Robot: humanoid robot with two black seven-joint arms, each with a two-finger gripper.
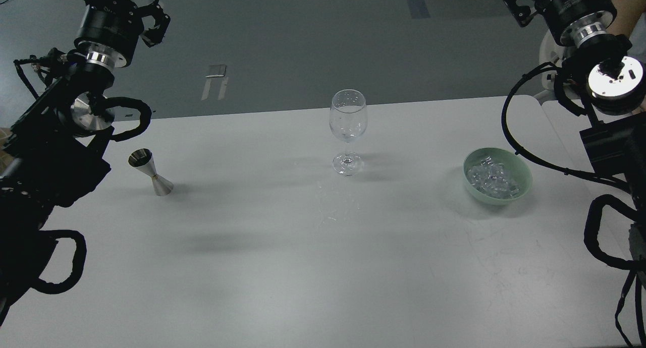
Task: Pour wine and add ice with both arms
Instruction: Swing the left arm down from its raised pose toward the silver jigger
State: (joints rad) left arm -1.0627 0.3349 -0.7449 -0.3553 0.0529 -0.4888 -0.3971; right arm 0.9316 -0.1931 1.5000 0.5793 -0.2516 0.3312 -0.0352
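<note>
A pale green bowl (pixel 497 175) sits on the right side of the white table (pixel 282 267) and holds the ice (pixel 492 177), a heap of small clear cubes lying below its rim. Near the far middle of the table stands a clear stemmed wine glass (pixel 347 131), upright; its cup looks empty apart from a few droplets on the wall. At the left a small steel measuring cup (pixel 151 172) stands upright, its open mouth upward; what it holds cannot be told. The left end effector (pixel 151 20) hangs above the floor at the upper left, fingers spread, holding nothing. The right end effector (pixel 522 5) is cut off at the top edge; I cannot tell its state.
</note>
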